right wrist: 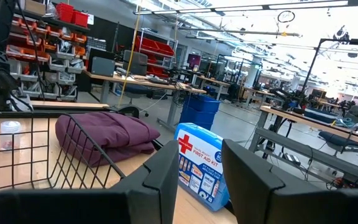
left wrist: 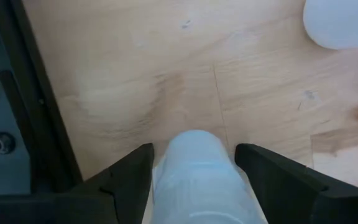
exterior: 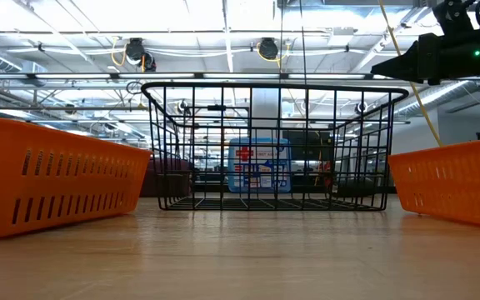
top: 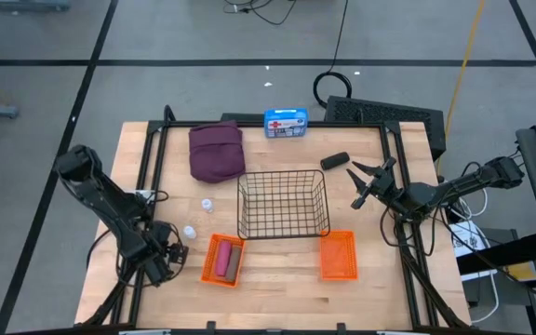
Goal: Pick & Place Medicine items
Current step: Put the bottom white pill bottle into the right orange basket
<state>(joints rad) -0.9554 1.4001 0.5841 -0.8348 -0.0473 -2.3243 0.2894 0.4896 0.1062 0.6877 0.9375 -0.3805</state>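
— About to grip a white bottle (left wrist: pixel 194 180) between both fingers: left gripper (top: pixel 164 253), low at the tabletop's front-left corner. Pick not yet made.
— Next, closing on it, lifting clear and carrying to a container; orange tray (top: pixel 221 237) just beside, wire basket (top: pixel 283 174) beyond.
— Waiting still: two more bottles (top: pixel 190 232) nearby, maroon pouch (top: pixel 217 152) back-left.
— Right gripper (top: pixel 355 186) parted, empty, near the right edge by the dark-grey piece (top: pixel 335 160).

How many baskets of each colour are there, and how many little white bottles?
Orange baskets: 2
Black wire basket: 1
White bottles: 3
Total: 6
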